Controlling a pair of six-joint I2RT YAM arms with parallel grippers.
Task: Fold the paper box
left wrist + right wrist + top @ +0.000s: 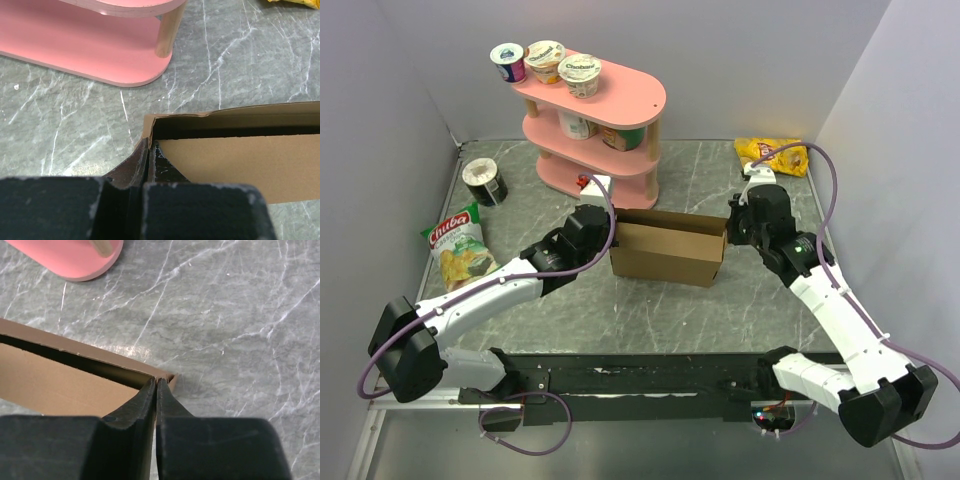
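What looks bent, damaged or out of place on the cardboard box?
On the paper box, the far rim looks slightly kinked near the corner that the left fingers pinch; the cardboard there is wavy. Nothing else stands out.

3 yogurt cups point(545, 60) atop pink shelf point(630, 95); green chip bag point(460, 250); yellow bag point(772, 155)

A robotics lab test cell: two robot arms, the left arm point(480, 300) and the right arm point(840, 300), are bolted to a black rail point(650, 378) at the edge of a marble-patterned table point(650, 310). Plain walls point(380, 90) box it in. A pink shelf point(630, 95), yogurt cups point(545, 60) and snack bags point(460, 250) serve as props.
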